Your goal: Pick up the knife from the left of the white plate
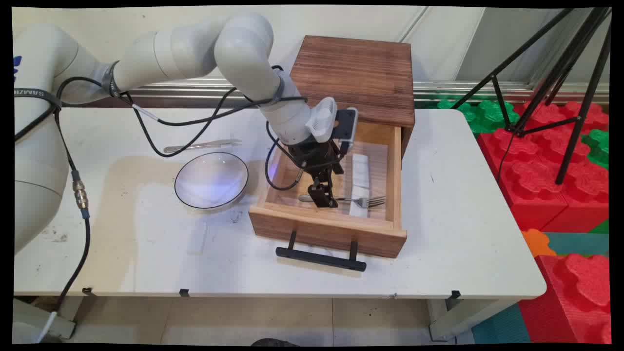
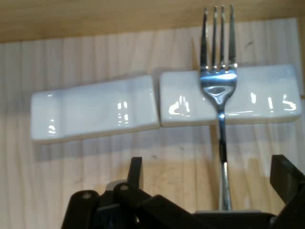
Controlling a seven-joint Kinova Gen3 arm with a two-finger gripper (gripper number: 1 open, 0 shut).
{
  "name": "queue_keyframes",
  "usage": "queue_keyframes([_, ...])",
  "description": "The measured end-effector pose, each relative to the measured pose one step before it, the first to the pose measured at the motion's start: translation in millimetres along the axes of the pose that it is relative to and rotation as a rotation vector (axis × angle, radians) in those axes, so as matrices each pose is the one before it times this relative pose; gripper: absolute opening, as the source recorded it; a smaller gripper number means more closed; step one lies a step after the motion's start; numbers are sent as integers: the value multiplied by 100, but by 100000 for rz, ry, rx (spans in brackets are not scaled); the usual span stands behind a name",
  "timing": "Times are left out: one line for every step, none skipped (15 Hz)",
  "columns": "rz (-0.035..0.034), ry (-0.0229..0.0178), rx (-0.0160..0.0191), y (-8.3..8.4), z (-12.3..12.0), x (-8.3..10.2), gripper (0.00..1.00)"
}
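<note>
Two white rests (image 2: pixel 95 109) lie in the open drawer (image 1: pixel 396 180); spread jaws straddle the fork (image 2: pixel 219 86) handle near its front edge.

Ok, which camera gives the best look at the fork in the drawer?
The hand view. There the fork shows its tines and neck up close, resting across a white cutlery rest. The main view shows it small, lying in the open drawer, its handle partly behind the end effector.

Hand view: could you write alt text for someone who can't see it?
A silver metal fork lies across one of two white ceramic cutlery rests set end to end on a pale wooden drawer floor. The black two-finger gripper straddles the fork's handle, open.
</note>
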Motion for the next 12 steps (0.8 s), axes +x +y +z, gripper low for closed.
queue_keyframes([-391,513,587,-120,-284,-20,100])
queue_keyframes([-396,529,559,-113,-280,-10,100])
queue_keyframes([-708,732,816,-164,-409,-47,100])
queue_keyframes([-963,831,784,-153,-499,-56,100])
queue_keyframes([-1007,745,646,-124,-492,-67,100])
queue_keyframes([-1046,683,476,-102,-511,-67,100])
queue_keyframes([-1880,1238,730,-134,-1123,-162,100])
queue_keyframes([-1043,717,367,-68,-747,-98,100])
queue_keyframes([-1228,953,472,-49,-1207,-234,100])
queue_keyframes([-824,867,437,-27,-1017,-230,100])
queue_keyframes([-521,531,299,-33,-634,-159,100])
queue_keyframes([-702,621,504,-12,-1044,-322,100])
